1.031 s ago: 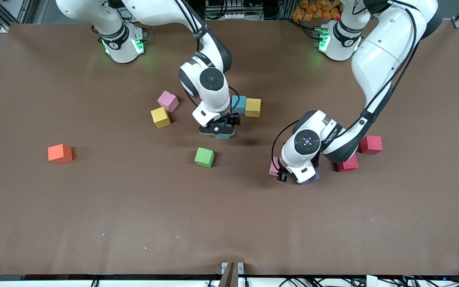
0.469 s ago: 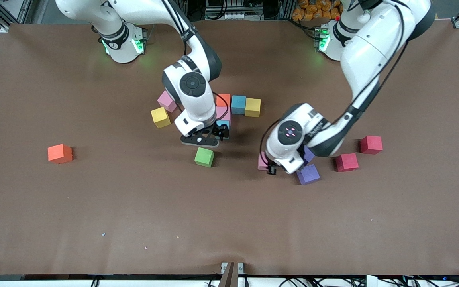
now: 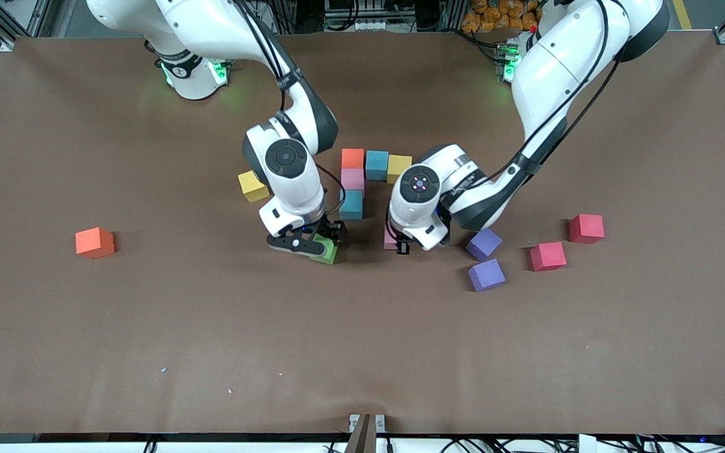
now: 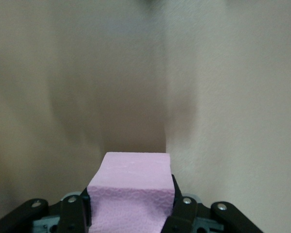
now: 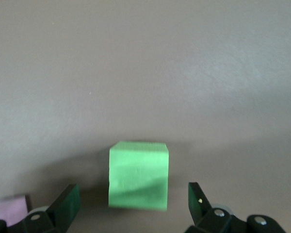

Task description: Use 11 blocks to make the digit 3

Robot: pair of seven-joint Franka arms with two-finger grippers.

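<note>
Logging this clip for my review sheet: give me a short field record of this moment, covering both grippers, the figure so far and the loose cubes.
left gripper: shut on pink foam cube, over the table beside the figure
right gripper: open, above green foam cube, not closed on it
figure so far: orange cube, blue cube and yellow cube in a row; second pink cube and second blue cube in a column below the orange
loose cubes: two purple cubes, two red cubes, lone orange cube, second yellow cube
</note>
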